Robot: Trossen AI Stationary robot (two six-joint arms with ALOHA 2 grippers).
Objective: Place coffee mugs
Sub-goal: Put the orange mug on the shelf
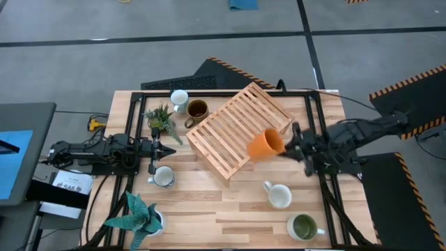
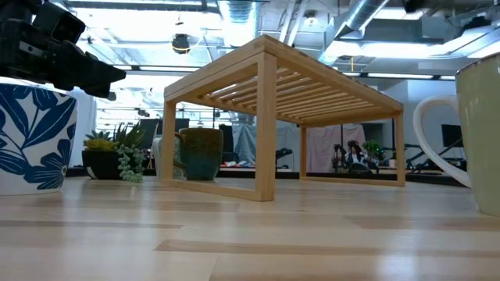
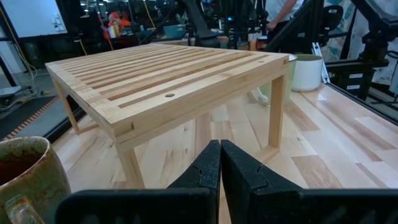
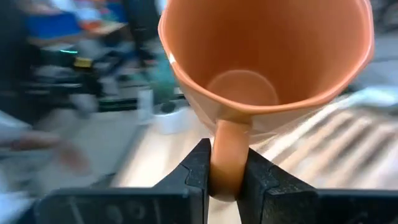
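Right hand [image 4: 225,177] pinches orange mug [image 4: 267,56] handle.

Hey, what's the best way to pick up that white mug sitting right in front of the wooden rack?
Probably by its handle, from the rack's side: the white mug stands upright, and its handle sticks out towards the wooden rack, free of the green mug.

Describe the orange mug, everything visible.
The orange mug is glossy, ceramic-looking and empty, with a wide mouth tapering to a narrow base and one loop handle. The right gripper is shut on that handle. The mug is held tipped on its side over the rack's near-right edge, clear of the rack.
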